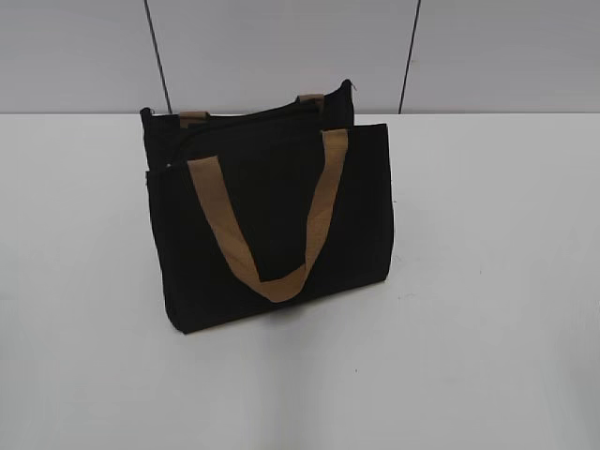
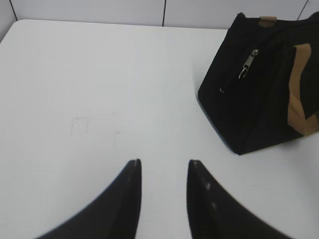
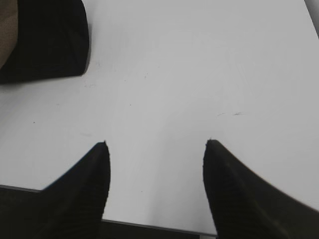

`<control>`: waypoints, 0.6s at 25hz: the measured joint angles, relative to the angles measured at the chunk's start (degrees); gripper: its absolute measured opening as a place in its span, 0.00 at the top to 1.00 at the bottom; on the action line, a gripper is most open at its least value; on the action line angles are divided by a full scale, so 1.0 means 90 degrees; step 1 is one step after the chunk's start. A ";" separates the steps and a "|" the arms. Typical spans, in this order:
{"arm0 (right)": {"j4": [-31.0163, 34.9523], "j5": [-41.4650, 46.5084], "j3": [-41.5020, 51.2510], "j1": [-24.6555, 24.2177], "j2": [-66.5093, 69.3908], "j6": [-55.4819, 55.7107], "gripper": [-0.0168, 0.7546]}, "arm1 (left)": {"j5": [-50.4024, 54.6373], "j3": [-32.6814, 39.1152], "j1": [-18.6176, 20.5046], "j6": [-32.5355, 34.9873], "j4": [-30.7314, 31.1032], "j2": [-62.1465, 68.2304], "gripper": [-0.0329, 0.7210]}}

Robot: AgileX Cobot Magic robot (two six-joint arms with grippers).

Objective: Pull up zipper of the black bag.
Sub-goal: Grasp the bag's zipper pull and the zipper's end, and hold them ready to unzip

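The black bag (image 1: 272, 220) stands upright on the white table, with a tan handle (image 1: 267, 211) hanging down its front. In the left wrist view the black bag (image 2: 259, 89) is at the upper right, and the zipper's silvery pull (image 2: 248, 63) hangs at its near end. My left gripper (image 2: 164, 164) is open and empty over bare table, well short of the bag. My right gripper (image 3: 157, 144) is open and empty near the table's front edge; a corner of the black bag (image 3: 50, 40) shows at the upper left. Neither arm shows in the exterior view.
The white table (image 1: 487, 281) stretches around the bag on all sides. A grey panelled wall (image 1: 281, 47) runs behind it. The table's front edge (image 3: 149, 225) lies just under my right gripper.
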 joint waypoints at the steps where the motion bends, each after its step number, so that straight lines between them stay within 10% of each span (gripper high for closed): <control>1: 0.0000 0.0000 0.0000 0.0000 0.0000 0.0000 0.38 | 0.0000 0.0000 0.0000 0.0000 0.0000 0.0000 0.64; 15: 0.0000 0.0000 0.0000 0.0000 0.0000 0.0000 0.38 | 0.0000 0.0000 0.0000 0.0000 0.0000 0.0000 0.64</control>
